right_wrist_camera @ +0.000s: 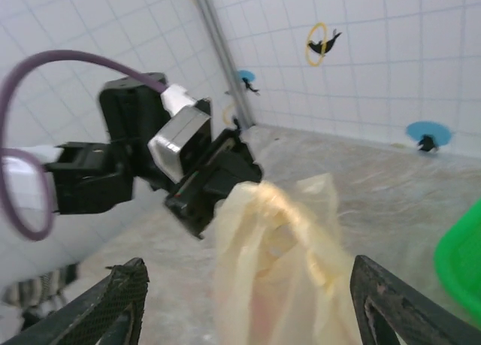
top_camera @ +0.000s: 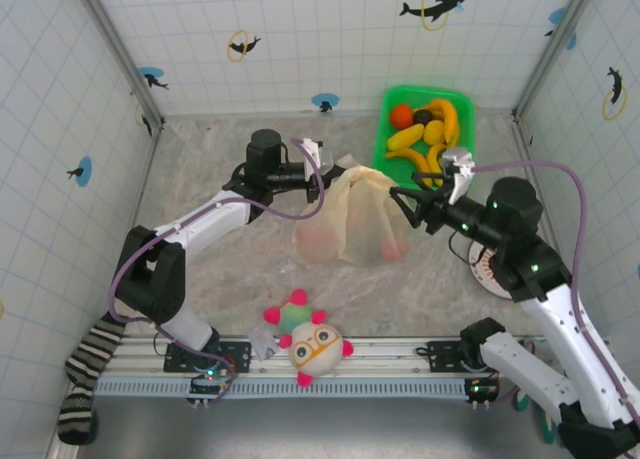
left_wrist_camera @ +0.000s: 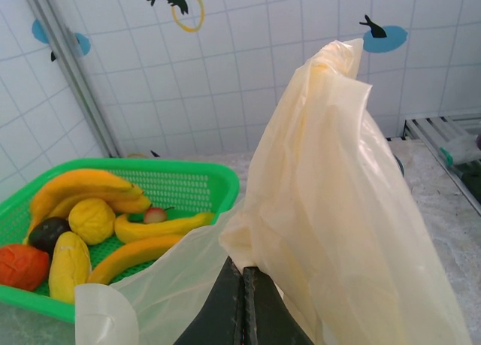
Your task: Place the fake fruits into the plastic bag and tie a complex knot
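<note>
No lettering, number or brand name can be read in any view. Fine red marks are seen on a white disc (top_camera: 484,269) lying on the counter (top_camera: 230,279) at the right, but they are too small to be made out. The decals on the tiled walls are pictures without words. A dark dolphin silhouette in a yellow ring (top_camera: 436,5) is set on the far wall, and small dark animal shapes are set on blue discs (left_wrist_camera: 383,35).
</note>
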`<move>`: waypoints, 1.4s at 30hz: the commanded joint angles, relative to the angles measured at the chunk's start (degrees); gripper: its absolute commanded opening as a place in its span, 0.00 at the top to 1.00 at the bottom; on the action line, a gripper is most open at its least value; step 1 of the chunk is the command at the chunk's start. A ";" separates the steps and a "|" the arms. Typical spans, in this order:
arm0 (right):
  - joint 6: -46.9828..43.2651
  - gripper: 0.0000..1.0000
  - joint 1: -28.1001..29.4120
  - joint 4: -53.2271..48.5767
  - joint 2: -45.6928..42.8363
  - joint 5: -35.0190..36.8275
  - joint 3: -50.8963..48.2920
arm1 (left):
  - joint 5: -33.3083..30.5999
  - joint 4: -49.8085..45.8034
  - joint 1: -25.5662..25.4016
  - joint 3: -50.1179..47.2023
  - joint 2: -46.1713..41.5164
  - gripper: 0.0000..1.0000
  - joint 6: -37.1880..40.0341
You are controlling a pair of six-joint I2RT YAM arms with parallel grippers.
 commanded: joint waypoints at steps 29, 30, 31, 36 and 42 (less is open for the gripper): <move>25.03 0.32 10.95 34.42 11.26 17.87 -17.53 | 1.17 -2.50 0.01 1.45 -1.05 1.00 -0.89; 24.80 0.32 10.90 34.94 11.51 17.79 -17.61 | 1.21 -2.45 -0.10 1.55 -1.02 1.00 -0.93; 24.44 0.32 10.79 34.98 11.78 17.69 -17.45 | 1.36 -2.53 -0.06 1.46 -0.99 1.00 -0.89; 21.67 0.32 9.96 36.92 12.88 17.48 -17.37 | 1.45 -2.71 -0.06 1.51 -1.07 1.00 -0.80; 18.07 0.33 8.27 40.45 14.55 13.98 -16.70 | 1.36 -3.24 -0.09 1.77 -0.97 1.00 -0.46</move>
